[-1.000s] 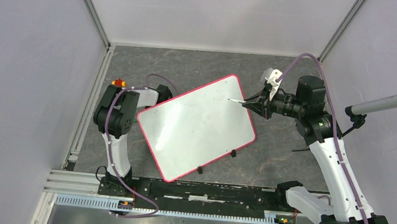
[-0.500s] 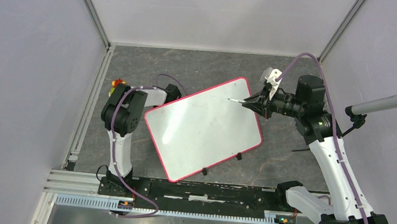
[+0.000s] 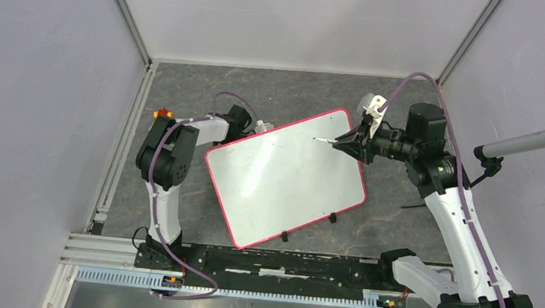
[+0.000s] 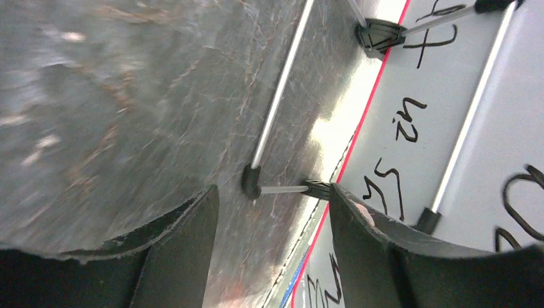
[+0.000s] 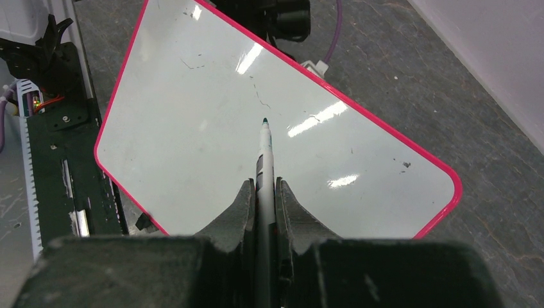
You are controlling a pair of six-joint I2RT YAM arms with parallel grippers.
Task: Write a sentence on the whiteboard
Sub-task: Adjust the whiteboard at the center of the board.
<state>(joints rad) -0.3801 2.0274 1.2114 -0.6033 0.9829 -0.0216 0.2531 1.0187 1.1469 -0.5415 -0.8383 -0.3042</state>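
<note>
Right gripper (image 5: 263, 187) around one marker (image 5: 263, 146), over one whiteboard (image 5: 186, 160).

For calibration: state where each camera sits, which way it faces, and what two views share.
Top external: high behind the robot, looking down; left claw, right claw, whiteboard.
Left wrist: low over the table, facing whiteboard rim and sentence; left claw frames it.
Right wrist: above the whiteboard, looking down the marker; right claw grips it.
Shared: top and right wrist show marker over whiteboard.

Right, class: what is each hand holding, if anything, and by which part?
The right hand grips a marker by its barrel, tip pointing at the whiteboard. The left hand is open beside the board's rim, gripping nothing visible.
</note>
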